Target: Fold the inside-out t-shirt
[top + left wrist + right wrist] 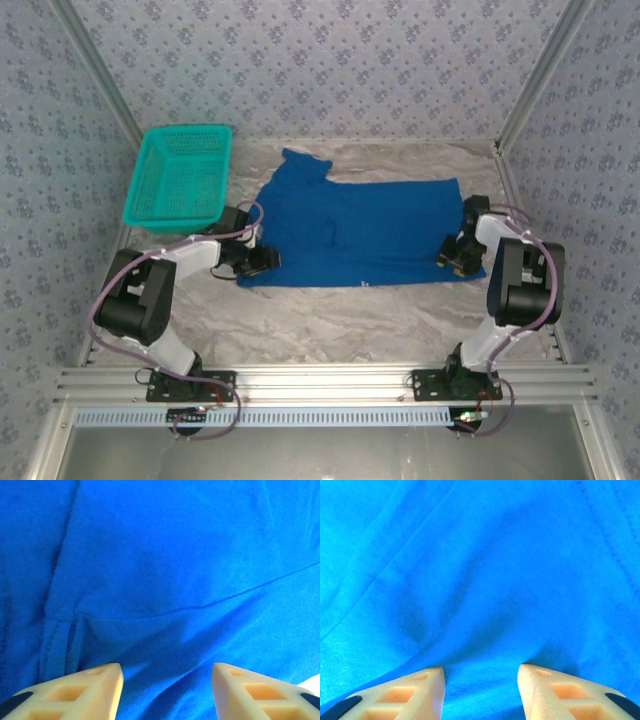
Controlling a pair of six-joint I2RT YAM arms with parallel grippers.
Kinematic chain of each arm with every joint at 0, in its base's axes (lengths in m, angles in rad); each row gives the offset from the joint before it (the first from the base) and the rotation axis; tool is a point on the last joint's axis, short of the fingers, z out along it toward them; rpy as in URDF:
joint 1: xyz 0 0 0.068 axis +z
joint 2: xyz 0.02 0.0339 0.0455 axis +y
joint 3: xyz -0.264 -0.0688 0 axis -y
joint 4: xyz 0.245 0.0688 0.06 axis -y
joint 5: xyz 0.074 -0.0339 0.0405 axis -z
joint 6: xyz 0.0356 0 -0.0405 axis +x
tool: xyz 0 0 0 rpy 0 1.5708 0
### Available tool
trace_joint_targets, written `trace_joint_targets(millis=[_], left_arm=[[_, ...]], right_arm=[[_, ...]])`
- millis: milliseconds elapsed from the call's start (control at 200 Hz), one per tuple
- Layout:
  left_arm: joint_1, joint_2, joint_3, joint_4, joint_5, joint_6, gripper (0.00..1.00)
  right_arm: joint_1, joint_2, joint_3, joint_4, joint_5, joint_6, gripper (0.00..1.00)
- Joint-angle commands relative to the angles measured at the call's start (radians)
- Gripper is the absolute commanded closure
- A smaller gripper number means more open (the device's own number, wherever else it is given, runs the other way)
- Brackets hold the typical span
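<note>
The royal-blue t-shirt (365, 230) lies spread across the middle of the table, one sleeve pointing to the back left. My left gripper (262, 262) rests at the shirt's front-left corner. In the left wrist view its jaws stand open (167, 672) over wrinkled blue cloth (170, 580) with a seam running across. My right gripper (452, 258) sits at the shirt's right edge. Its jaws are open too (481, 676), pressed close over rippled blue fabric (480, 580). Neither pair of fingers pinches the cloth.
A teal plastic mesh basket (180, 175) stands at the back left, close beside the left arm. Patterned walls enclose the marble-look table (330, 320). An aluminium rail (320, 385) runs along the near edge.
</note>
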Motion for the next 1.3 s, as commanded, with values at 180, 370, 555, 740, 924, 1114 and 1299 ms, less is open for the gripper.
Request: trace_joint_targets(millis=[180, 370, 555, 740, 924, 1114, 1299], left_arm=[[-0.013, -0.135, -0.225, -0.102, -0.072, -0.045, 0.49], [-0.029, -0.273, -0.193, -0.139, -0.065, -0.082, 0.47], [-0.008, -0.171, 0.097, -0.008, -0.146, -0.031, 0.4], [0.06, 0.084, 0.381, 0.083, -0.125, -0.001, 0.38], [0.084, 0.332, 0.656, 0.065, -0.087, 0.045, 0.39], [0.085, 0.598, 0.972, -0.018, -0.089, 0.067, 0.39], [0.084, 0.863, 1.374, -0.231, -0.079, 0.1, 0.39]], right_arm=[[-0.001, -0.157, -0.166, -0.154, -0.039, 0.093, 0.54], [0.03, -0.21, -0.091, -0.111, -0.014, 0.082, 0.53], [0.058, -0.174, 0.141, 0.042, 0.105, 0.022, 0.46], [0.015, 0.061, 0.381, 0.165, 0.163, 0.01, 0.41], [-0.018, 0.31, 0.581, 0.156, 0.103, 0.043, 0.43], [-0.018, 0.457, 0.694, 0.136, 0.07, 0.051, 0.46], [-0.014, 0.527, 0.754, 0.115, 0.053, 0.044, 0.48]])
